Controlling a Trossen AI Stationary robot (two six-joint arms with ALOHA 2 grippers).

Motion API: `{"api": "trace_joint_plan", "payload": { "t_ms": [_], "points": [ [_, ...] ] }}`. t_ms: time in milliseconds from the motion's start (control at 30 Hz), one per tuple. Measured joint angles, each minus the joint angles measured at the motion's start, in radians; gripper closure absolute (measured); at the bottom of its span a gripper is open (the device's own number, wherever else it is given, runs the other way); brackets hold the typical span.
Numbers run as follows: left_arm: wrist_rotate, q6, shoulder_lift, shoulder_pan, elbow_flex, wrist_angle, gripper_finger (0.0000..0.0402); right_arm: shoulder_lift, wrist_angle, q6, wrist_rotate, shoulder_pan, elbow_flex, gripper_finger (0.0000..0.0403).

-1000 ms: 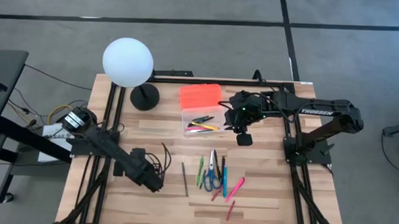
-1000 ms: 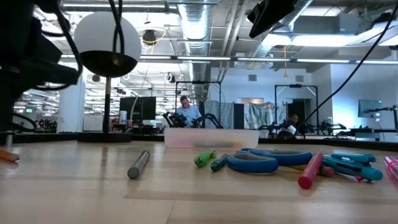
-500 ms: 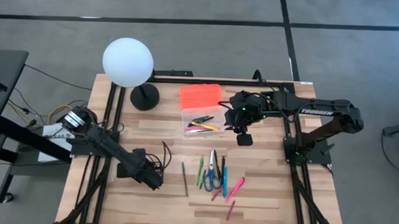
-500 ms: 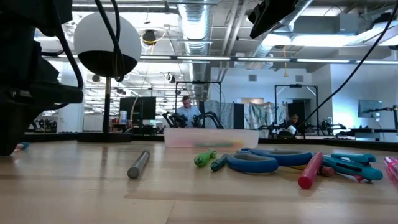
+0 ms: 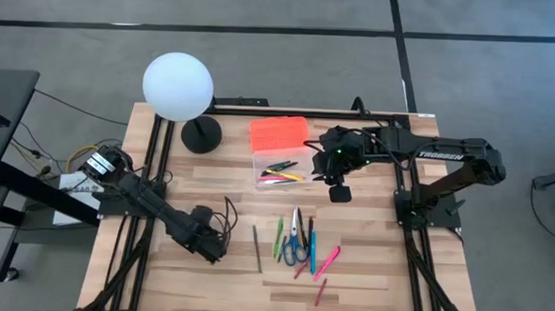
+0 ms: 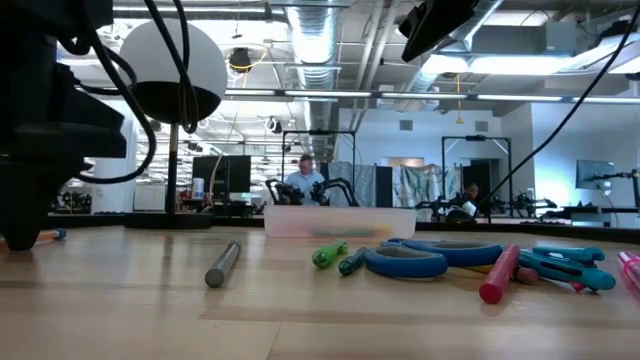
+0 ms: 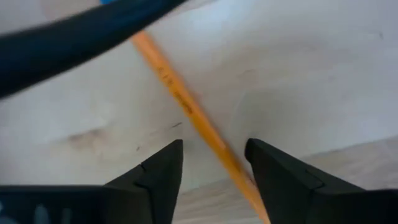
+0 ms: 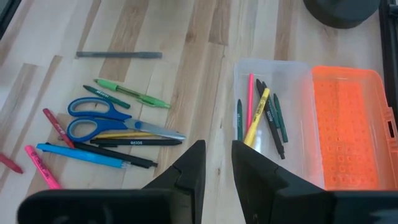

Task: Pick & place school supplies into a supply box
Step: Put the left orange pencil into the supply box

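Observation:
My left gripper (image 5: 211,249) is open and low over the table's near left part. Its two fingers stand on either side of an orange pencil (image 7: 180,96) that lies flat on the wood; whether they touch it, I cannot tell. The clear supply box (image 5: 281,171) rests on the table with its orange lid (image 5: 278,132) folded open toward the far side. It holds pink, yellow, green and black pens (image 8: 261,118). My right gripper (image 5: 339,188) hovers to the right of the box, open by a narrow gap and empty. Blue-handled scissors (image 5: 294,243) and several pens lie on the table's near middle.
A grey pencil (image 5: 257,246), green pens (image 5: 278,238), a blue pen (image 5: 312,251), a pink pen (image 5: 327,262) and a red one (image 5: 319,291) lie around the scissors. A white globe lamp (image 5: 177,87) on a black base (image 5: 201,133) stands at the far left.
My left gripper has gone down to the table at the near left and a little toward the table's middle, so that it now stands over the orange pencil. My right arm has kept still.

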Motion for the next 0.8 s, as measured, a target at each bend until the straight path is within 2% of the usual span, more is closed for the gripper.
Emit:
{"api": "trace_joint_plan", "payload": {
  "t_ms": [300, 500, 800],
  "points": [
    [0.004, 0.079, -0.004, 0.001, -0.031, 0.057, 0.0287, 0.000, 0.016, 0.048, 0.000, 0.000, 0.000, 0.0331],
    [0.000, 0.216, -0.005, 0.003, -0.034, 0.070, 0.0315, 0.000, 0.018, 0.076, 0.001, 0.002, 0.000, 0.0331],
    [-0.039, 0.615, -0.001, 0.002, -0.010, 0.085, 0.0351, 0.000, 0.030, 0.105, 0.002, 0.034, 0.000, 0.0331]
  ]
}}
